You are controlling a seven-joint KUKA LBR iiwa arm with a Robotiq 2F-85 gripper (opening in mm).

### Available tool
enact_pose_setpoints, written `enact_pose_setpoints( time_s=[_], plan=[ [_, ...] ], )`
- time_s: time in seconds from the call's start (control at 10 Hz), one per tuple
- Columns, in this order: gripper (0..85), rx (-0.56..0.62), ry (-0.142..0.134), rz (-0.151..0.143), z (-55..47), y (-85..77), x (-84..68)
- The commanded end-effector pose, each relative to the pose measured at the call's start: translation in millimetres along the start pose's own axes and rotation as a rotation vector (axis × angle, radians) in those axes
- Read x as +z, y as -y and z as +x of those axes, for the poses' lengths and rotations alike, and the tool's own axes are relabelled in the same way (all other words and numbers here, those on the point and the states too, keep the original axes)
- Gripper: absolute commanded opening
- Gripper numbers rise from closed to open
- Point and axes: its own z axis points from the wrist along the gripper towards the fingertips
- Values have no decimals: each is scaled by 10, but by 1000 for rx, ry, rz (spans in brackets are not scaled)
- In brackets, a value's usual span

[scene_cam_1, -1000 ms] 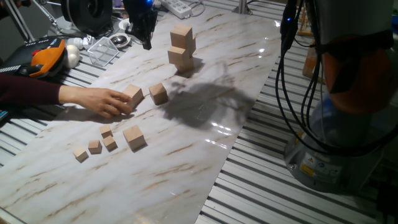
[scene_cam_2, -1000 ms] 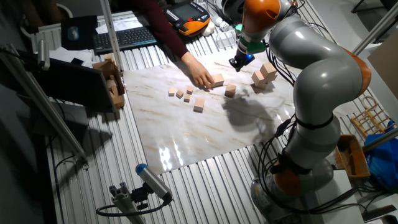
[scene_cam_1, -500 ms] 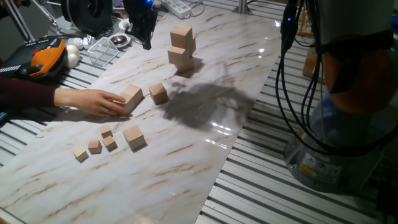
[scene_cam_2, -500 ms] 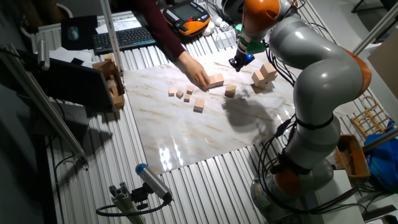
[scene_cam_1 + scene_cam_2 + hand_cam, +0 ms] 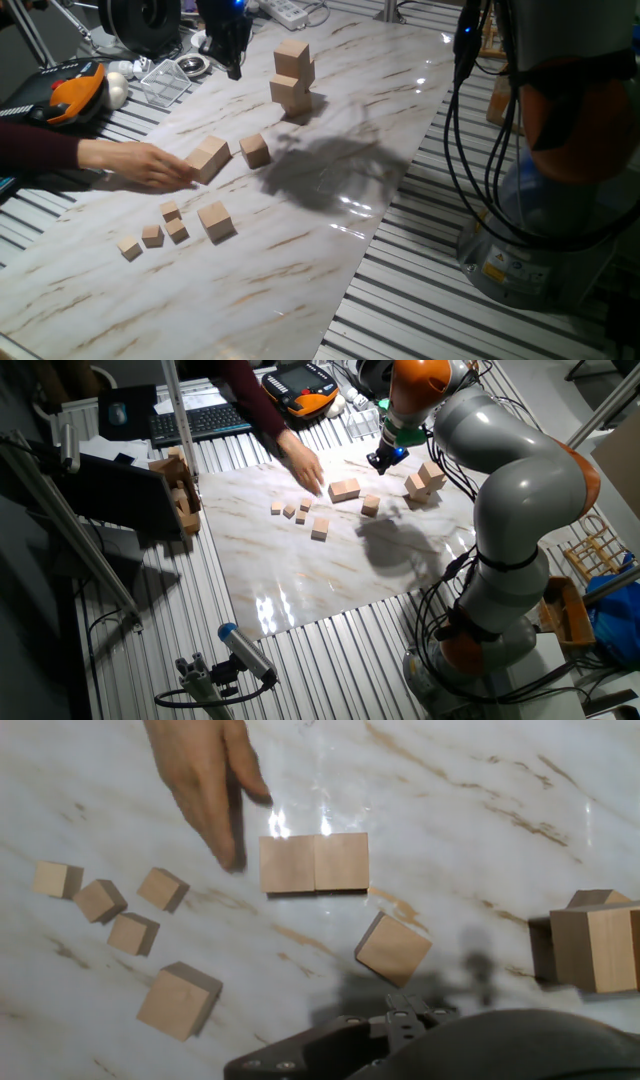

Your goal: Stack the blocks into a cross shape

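Two tan blocks lie side by side, touching (image 5: 314,863), also in one fixed view (image 5: 210,157) and the other (image 5: 345,490). A single block (image 5: 393,949) lies next to them (image 5: 254,150), and another (image 5: 179,1001) lies nearer the front (image 5: 215,220). Several blocks stand stacked (image 5: 292,75) at the far end (image 5: 425,478) (image 5: 590,945). My gripper (image 5: 235,58) hangs above the table's far edge (image 5: 385,458), holding nothing I can see. Its fingers are too dark and small to tell open from shut.
A person's hand (image 5: 140,165) hovers just left of the block pair (image 5: 205,780). Several tiny cubes (image 5: 160,230) lie front left (image 5: 110,905). An orange pendant (image 5: 75,90) and a clear tray (image 5: 165,80) sit beyond the marble board (image 5: 330,250). My arm's base (image 5: 412,673) stands at the right.
The person's hand has let go of the block pair and drawn back to the left. My gripper and the other blocks have not moved.
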Motion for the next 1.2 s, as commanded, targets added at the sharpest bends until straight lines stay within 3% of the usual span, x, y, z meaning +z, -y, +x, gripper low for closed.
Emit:
enact_pose_setpoints(
  time_s=[0.0, 0.1, 0.6, 1.0, 1.1],
  plan=[
    [0, 8, 3, 17, -9, -13, 7],
    [0, 29, 5, 28, -12, -11, 13],
    [0, 121, -43, 2, 11, -6, -45],
    [0, 133, -64, -22, 19, -5, -56],
    [0, 151, -55, -7, 22, -13, -55]
  ],
)
